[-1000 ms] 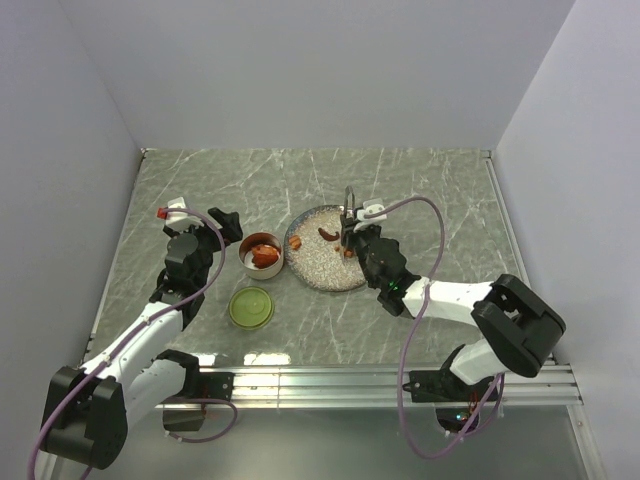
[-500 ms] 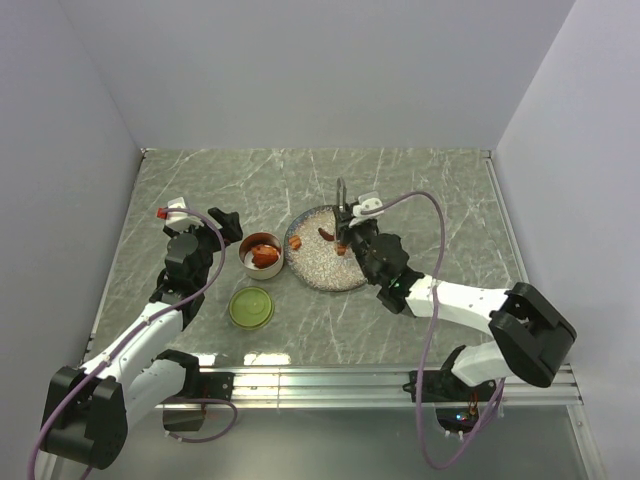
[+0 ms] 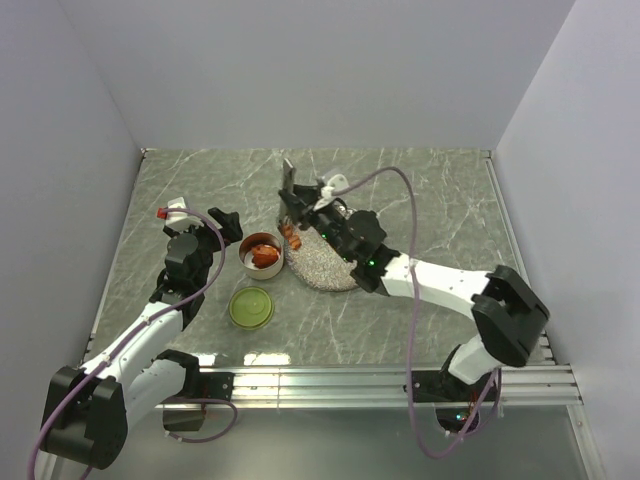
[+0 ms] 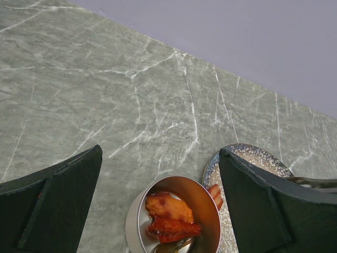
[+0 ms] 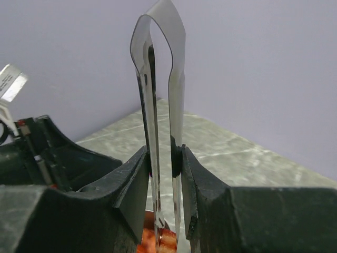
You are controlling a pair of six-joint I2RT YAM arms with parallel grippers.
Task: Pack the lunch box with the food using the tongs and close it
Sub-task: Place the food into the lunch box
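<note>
The lunch box point(image 3: 247, 262) point(image 4: 131, 226), a small steel tin, stands left of the speckled plate point(image 3: 325, 272) point(image 4: 247, 155) with orange food point(image 3: 265, 257) point(image 4: 171, 216) inside. Its green lid point(image 3: 251, 307) lies on the table in front of it. My right gripper point(image 3: 303, 213) point(image 5: 163, 158) is shut on the tongs point(image 3: 289, 190) point(image 5: 158, 79), which stand upright, squeezed narrow. An orange chunk point(image 3: 293, 239) point(image 5: 158, 241) sits at their tips over the plate's left rim, just right of the tin. My left gripper point(image 3: 226, 222) point(image 4: 160, 153) hangs open behind and left of the tin, holding nothing.
The right forearm point(image 3: 430, 282) lies across the plate and hides its back right part. A pale striped strip point(image 4: 215, 194) shows at the plate's edge next to the tin. Grey walls close the marble table on three sides.
My right arm has swung left from the plate's middle to its left rim beside the tin, carrying the tongs with the orange chunk. The left arm has stayed still.
</note>
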